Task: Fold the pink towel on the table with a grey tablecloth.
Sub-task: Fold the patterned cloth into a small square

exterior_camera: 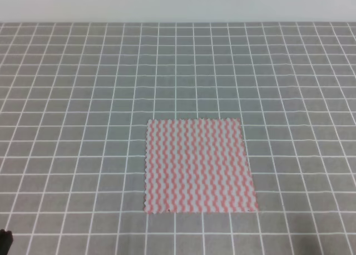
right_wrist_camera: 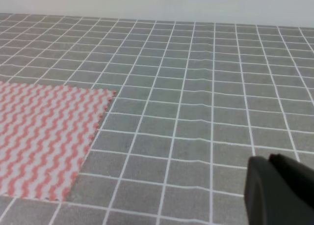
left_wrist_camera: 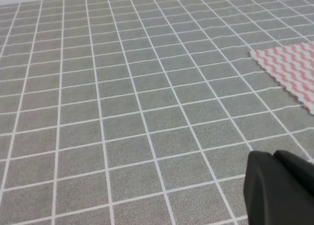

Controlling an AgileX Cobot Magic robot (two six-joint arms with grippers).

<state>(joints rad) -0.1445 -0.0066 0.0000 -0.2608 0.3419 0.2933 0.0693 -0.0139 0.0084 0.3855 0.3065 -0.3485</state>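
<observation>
Towel spread flat, both our arms held back.
The pink towel (exterior_camera: 199, 166) lies near-centre on the table with a grey tablecloth (exterior_camera: 83, 99), between our left gripper (left_wrist_camera: 282, 190) and right gripper (right_wrist_camera: 279, 190), the right clearly nearer; we cannot tell whether their jaws are apart.

The towel (exterior_camera: 199, 166) showed pink and white wavy zigzag stripes running lengthwise, with the same pattern visible in both wrist views. The bench (exterior_camera: 83, 99) was covered in grey cloth crossed by a thin white grid of lines. At 12 o'clock in the high view, a pale, plain whitish wall (exterior_camera: 178, 4) stood behind. The left tool (left_wrist_camera: 279, 190) and right tool (right_wrist_camera: 279, 190) looked matte black.
</observation>
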